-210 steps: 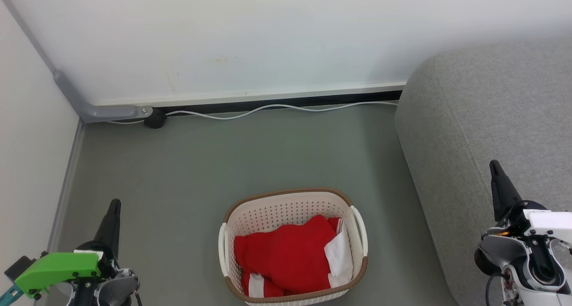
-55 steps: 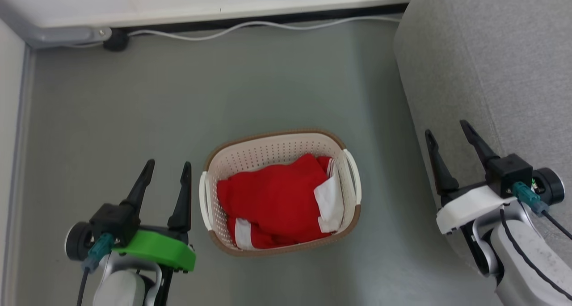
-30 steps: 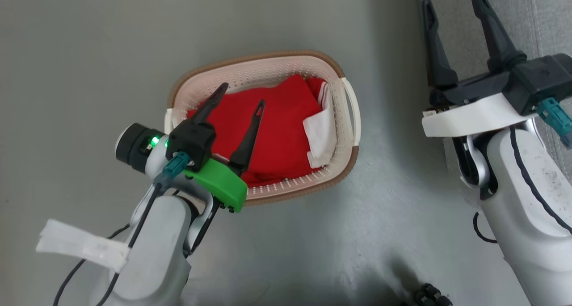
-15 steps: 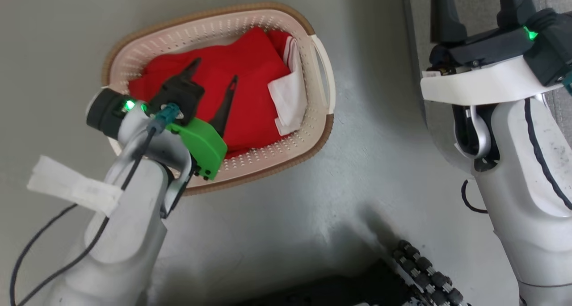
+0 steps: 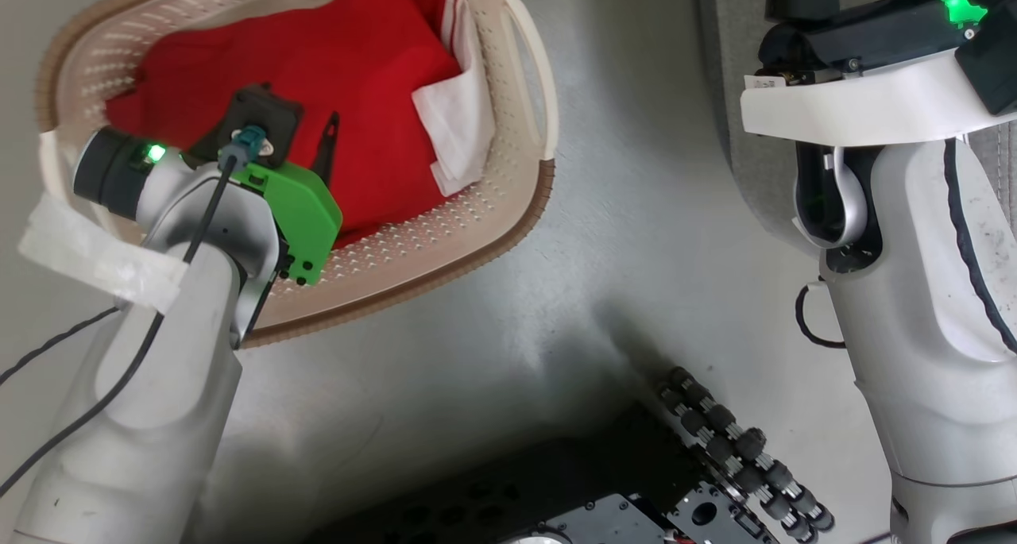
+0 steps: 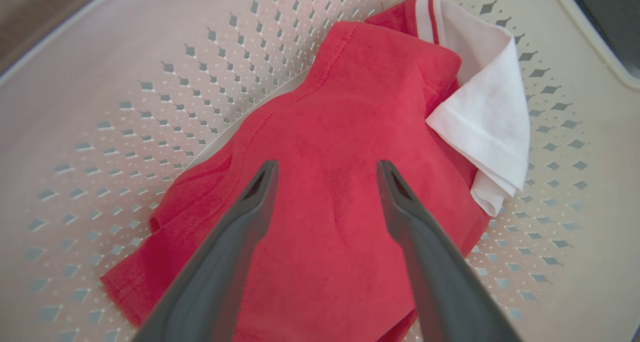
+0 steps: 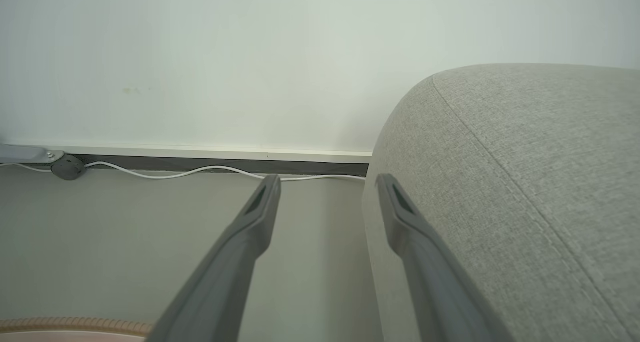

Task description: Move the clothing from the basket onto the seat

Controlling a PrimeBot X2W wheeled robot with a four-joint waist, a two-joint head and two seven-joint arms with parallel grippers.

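Note:
The clothing (image 5: 357, 59) is bright red with a white panel (image 5: 453, 131) and lies bunched in the cream perforated basket (image 5: 508, 234) at the upper left of the head view. My left gripper (image 6: 325, 165) reaches down inside the basket, open. Its two fingers straddle the red fabric (image 6: 330, 132) just above it, with nothing between them. One dark finger (image 5: 326, 143) shows past the green wrist cover. My right gripper (image 7: 327, 178) is open and empty in the air beside the rounded edge of the light grey seat (image 7: 525, 182), whose side (image 5: 735, 115) shows at the upper right of the head view.
Grey floor (image 5: 636, 250) lies between basket and seat. My own dark base with black rollers (image 5: 739, 449) is at the bottom. A white cable (image 7: 200, 170) runs along the skirting under a pale wall. The basket's brown rim (image 7: 75, 324) shows low in the right wrist view.
The head camera has tilted down and closer. My left gripper has gone from left of the basket down into it, onto the red clothing. The right gripper has opened by the seat.

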